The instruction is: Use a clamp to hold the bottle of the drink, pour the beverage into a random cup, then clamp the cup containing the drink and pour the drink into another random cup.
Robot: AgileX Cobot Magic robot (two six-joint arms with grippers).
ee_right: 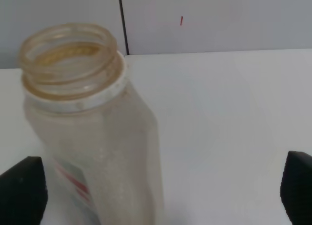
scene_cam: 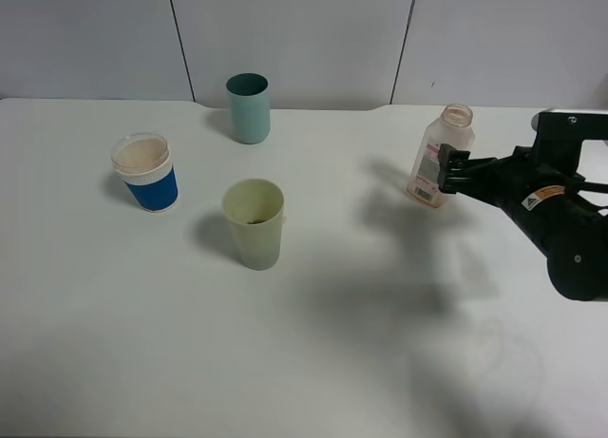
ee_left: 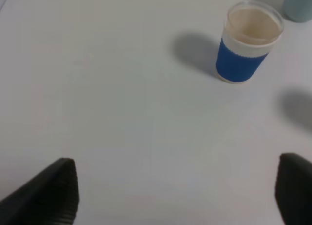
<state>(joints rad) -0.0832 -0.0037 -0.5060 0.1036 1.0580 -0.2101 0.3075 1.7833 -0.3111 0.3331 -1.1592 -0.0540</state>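
A clear, uncapped plastic bottle (scene_cam: 437, 158) (ee_right: 92, 137) with a red-printed label stands on the white table at the right. My right gripper (scene_cam: 450, 172) (ee_right: 161, 191) is open around it; its black fingers sit wide apart, with the bottle nearer one finger. Three cups stand at the left: a pale green one (scene_cam: 254, 222) with something dark low inside, a teal one (scene_cam: 248, 107) (ee_left: 298, 5) behind it, and a clear cup with a blue sleeve (scene_cam: 145, 172) (ee_left: 248, 42). My left gripper (ee_left: 178, 186) hangs open over bare table short of the blue-sleeved cup, holding nothing.
The white table (scene_cam: 361, 362) runs back to a grey panelled wall (scene_cam: 304, 29). The right arm's black body (scene_cam: 560, 219) reaches in from the right edge. The left arm does not show in the exterior high view.
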